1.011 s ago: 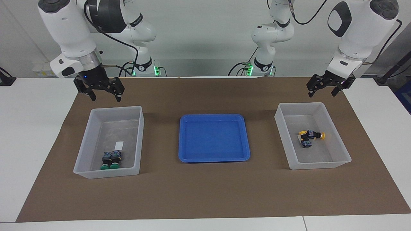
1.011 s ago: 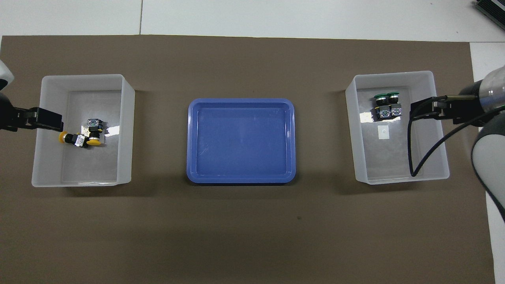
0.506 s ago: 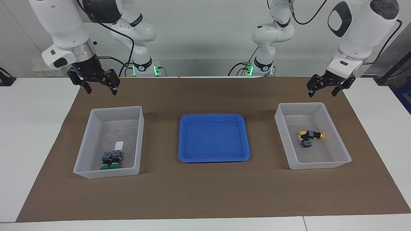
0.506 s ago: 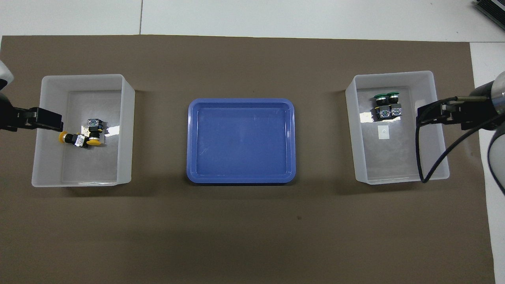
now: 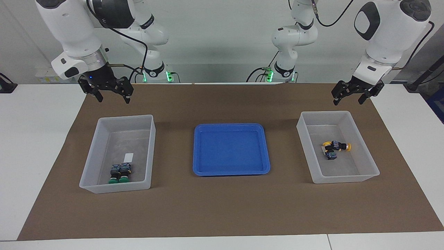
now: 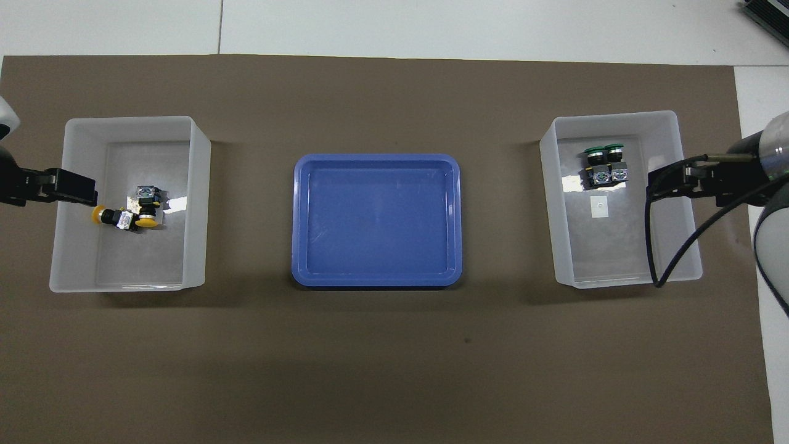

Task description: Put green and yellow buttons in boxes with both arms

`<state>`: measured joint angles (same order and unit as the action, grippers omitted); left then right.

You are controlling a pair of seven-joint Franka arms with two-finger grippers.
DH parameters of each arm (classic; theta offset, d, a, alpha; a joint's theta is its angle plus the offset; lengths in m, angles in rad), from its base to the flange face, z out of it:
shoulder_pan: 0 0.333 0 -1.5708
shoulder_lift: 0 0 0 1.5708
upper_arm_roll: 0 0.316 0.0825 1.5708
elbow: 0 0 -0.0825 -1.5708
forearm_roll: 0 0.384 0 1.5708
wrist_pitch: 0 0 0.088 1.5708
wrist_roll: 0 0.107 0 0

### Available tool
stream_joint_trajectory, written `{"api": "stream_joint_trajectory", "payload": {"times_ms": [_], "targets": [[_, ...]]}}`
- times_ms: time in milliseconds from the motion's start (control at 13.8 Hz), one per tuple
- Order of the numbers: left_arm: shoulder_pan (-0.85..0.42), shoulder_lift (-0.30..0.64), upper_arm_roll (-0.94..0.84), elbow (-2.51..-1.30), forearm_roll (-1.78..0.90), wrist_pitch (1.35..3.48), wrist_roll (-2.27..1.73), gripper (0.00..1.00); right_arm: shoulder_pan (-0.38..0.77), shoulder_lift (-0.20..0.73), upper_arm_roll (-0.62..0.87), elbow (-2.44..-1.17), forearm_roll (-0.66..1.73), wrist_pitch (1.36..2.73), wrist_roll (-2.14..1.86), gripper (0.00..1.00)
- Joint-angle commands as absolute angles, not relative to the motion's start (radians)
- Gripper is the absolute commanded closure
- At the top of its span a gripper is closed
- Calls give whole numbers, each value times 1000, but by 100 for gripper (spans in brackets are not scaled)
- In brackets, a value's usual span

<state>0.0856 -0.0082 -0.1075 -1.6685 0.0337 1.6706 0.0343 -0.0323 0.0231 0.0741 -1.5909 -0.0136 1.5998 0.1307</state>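
**A:** With both arms raised off the bench (image 5: 222,215), where do the end effectors sit?

**B:** The right end effector (image 5: 111,99) hangs over the brown mat (image 5: 222,104), at the robot-side edge of the bin with green buttons (image 5: 118,154). Fingers apart, holding nothing. The left end effector (image 5: 347,98) hangs the same way over the mat by the bin with yellow buttons (image 5: 338,147). Fingers apart, nothing between them.

**A:** Task items?

**B:** The green buttons (image 5: 119,173) lie on the floor of the bin below the right end effector, at the end of that bin farther from the robots. Two dark blocky bodies side by side and touching, round green caps pointing away from the robots. The yellow buttons (image 5: 335,148) lie near the middle of the bin below the left end effector, touching and crossed at an angle: dark bodies, one yellow cap toward the left arm's end, the other partly hidden.

**A:** Labels?

**B:** A white label (image 5: 128,157) lies on the floor of the green bin, just robot-side of the buttons; no writing readable. A whitish patch shows under the yellow pair, cannot tell more. The blue tray (image 5: 231,149) lies between the bins.
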Motion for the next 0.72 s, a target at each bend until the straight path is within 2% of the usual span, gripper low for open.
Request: {"api": "stream_joint_trajectory", "payload": {"times_ms": [0,650], "targets": [[86,-21,-106,-1687,52,1683,31,0,-41,3,80,-1617,-9,1605,129,0],[81,-23,-107,-1692,52,1687,35,0,-41,3,80,-1617,-9,1603,129,0]]}}
